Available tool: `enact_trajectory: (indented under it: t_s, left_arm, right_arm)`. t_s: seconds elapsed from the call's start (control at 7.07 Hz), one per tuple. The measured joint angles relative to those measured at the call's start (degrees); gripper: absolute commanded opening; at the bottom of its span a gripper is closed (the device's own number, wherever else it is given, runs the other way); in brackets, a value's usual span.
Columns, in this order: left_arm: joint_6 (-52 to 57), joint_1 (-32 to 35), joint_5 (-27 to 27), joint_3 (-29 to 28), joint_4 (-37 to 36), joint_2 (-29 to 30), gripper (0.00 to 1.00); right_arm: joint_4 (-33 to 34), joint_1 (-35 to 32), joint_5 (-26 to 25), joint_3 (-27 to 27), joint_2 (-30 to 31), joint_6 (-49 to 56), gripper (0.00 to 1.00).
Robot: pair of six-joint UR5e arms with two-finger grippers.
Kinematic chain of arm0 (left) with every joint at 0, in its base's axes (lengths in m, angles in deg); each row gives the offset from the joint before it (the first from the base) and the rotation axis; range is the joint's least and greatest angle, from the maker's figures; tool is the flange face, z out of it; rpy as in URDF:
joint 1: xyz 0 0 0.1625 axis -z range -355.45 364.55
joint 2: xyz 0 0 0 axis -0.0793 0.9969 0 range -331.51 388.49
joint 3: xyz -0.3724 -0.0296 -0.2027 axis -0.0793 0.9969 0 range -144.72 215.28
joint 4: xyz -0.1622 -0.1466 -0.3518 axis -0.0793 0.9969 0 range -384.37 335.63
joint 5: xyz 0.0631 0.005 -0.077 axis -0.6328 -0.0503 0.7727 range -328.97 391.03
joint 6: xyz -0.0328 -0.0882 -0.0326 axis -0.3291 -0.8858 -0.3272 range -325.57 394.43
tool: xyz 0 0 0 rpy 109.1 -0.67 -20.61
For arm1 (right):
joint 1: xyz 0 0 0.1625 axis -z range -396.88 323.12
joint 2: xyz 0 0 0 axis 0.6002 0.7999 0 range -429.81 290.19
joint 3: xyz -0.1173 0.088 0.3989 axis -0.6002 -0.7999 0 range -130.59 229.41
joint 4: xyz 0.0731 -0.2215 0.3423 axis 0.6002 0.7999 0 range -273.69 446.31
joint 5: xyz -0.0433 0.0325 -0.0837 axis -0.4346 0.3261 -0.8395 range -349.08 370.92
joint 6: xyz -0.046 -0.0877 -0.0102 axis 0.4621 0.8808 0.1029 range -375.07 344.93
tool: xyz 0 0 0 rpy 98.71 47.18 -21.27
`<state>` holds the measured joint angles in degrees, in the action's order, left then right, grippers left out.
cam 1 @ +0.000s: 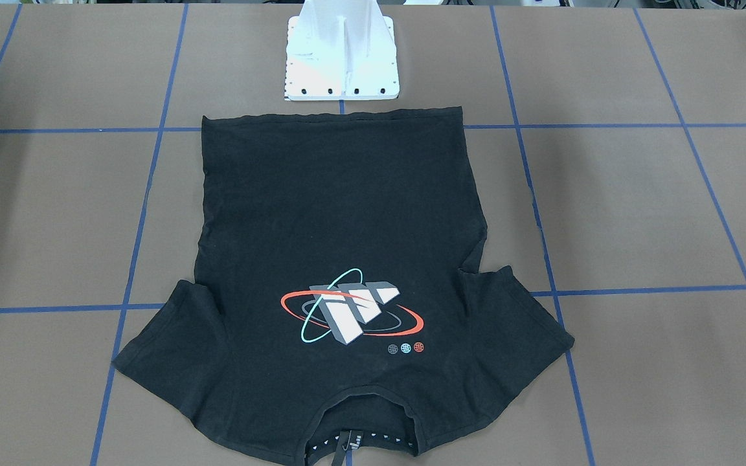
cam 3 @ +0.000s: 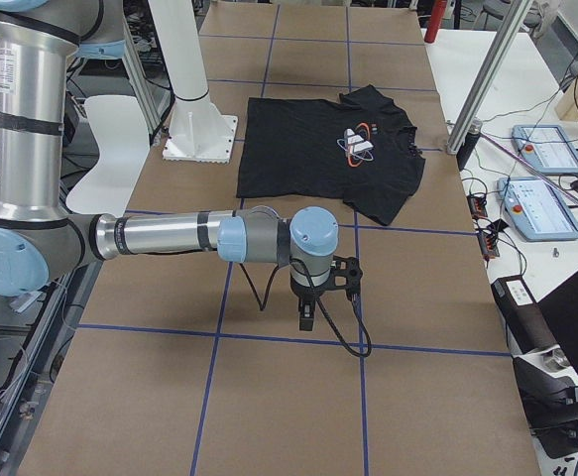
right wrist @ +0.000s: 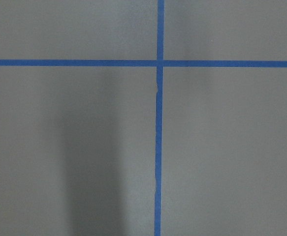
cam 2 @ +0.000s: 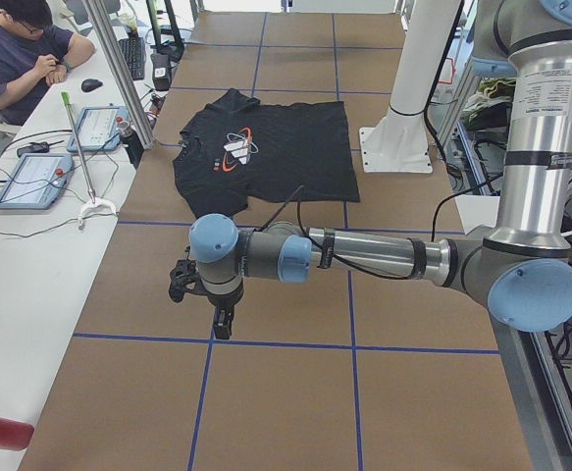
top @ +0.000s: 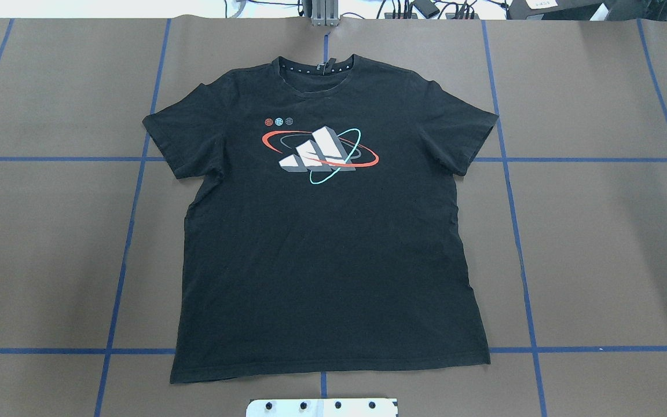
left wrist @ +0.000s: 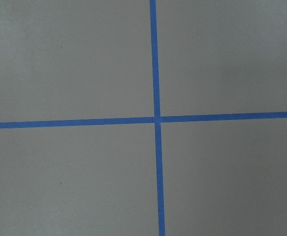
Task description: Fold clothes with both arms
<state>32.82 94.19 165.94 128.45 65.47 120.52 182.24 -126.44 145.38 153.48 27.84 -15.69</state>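
Note:
The black T-shirt (top: 327,243) lies flat and spread out on the brown table, with its grey, red and teal logo (top: 319,149) facing up and its collar at the far side from the robot. It also shows in the front-facing view (cam 1: 340,220). My left gripper (cam 2: 223,329) hangs over bare table well away from the shirt (cam 2: 266,152); I cannot tell if it is open or shut. My right gripper (cam 3: 306,319) hangs over bare table at the other end, away from the shirt (cam 3: 328,159); its state also cannot be told. Both wrist views show only table and blue tape.
The white pedestal base (cam 1: 342,58) stands just beyond the shirt's hem. Blue tape lines (top: 131,231) grid the brown table. An operator (cam 2: 21,59) sits at a side desk with teach pendants (cam 2: 30,179).

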Motion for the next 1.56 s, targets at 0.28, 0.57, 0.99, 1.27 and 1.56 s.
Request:
enact_trajectory:
  t_s: [0.28, 0.57, 0.99, 1.27, 1.56]
  left_arm:
    - [-0.03, 0.01, 0.0, 0.04, 0.04, 0.04, 1.0]
    - [0.04, -0.17, -0.02, 0.06, 0.07, 0.86, 1.0]
    - [0.14, -0.44, -0.04, 0.11, 0.08, 7.55, 1.0]
    - [-0.16, -2.38, 0.17, -1.71, 2.66, 11.78, 1.0]
    - [-2.11, -4.0, 0.58, -5.67, 11.12, 12.72, 1.0]
  right_arm:
    - [0.17, 0.0, 0.39, -0.03, -0.14, -0.06, 1.0]
    - [0.13, 0.0, 1.19, -0.13, -0.52, -0.24, 1.0]
    - [-0.04, 0.1, 2.87, -0.87, -2.61, -1.24, 1.0]
    - [-0.59, 0.6, 4.15, -1.66, -5.82, -1.38, 1.0]
    - [-0.97, 3.91, 4.84, -5.11, -11.57, -5.53, 1.0]
